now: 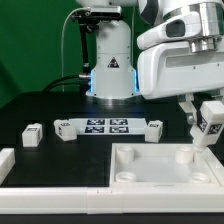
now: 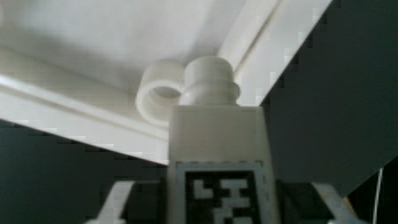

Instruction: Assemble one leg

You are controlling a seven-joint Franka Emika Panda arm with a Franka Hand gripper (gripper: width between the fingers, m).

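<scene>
The small white stubby plastic leg [image 1: 210, 124], bearing a black-and-white square tag [image 1: 213, 129], is hanging at the middle right of the exterior view. The robot's white two-finger pincer [image 1: 204, 114] is gripping it, with the fingers clamping its sides. The leg's long axis is running nearly upright, leaning slightly, and its tagged face is facing the camera. It is hovering over the far right corner of the large white square plastic tray [image 1: 150, 160] with raised rims, which is lying on the black tabletop [image 1: 60, 150] at the lower right.

In the wrist view the leg's rounded peg end is pointing away from the camera toward a round white socket [image 2: 166, 95] in the tray's corner. Whether peg and socket are touching cannot be told. The tag is showing bold black blocks, too blurred to read.

Further back in the exterior view, the flat white marker board [image 1: 95, 126] is lying between a spare white tagged leg [image 1: 33, 133] on that view's left and another spare leg [image 1: 153, 128] on its right. A triangular warning label [image 1: 112, 64] is showing on the arm's base.
</scene>
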